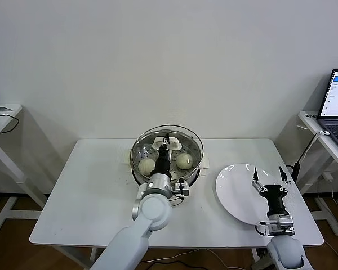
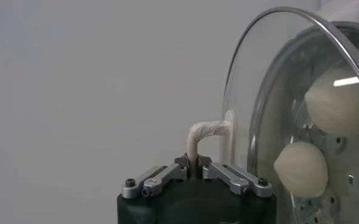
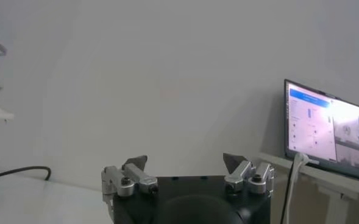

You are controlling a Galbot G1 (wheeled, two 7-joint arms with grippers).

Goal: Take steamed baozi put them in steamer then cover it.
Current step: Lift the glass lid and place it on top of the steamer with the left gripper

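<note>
Left gripper [image 2: 195, 165] fingers are seen clamped shut on the cream handle of the cover [image 1: 167, 147], which sits over the steamer [image 1: 196, 169] at frame centre in the head view, rim still raised off the pot rim and offset from it; it is not yet seated. Steamed baozi [image 1: 184, 161] are visible under the glass. Release is judged next, so the handle lies straight ahead of the fingers. Right gripper [image 1: 270, 180] is parked wide open, holding nothing, above the white plate [image 1: 234, 188] at lower right of the tabletop [image 1: 96, 191].
</note>
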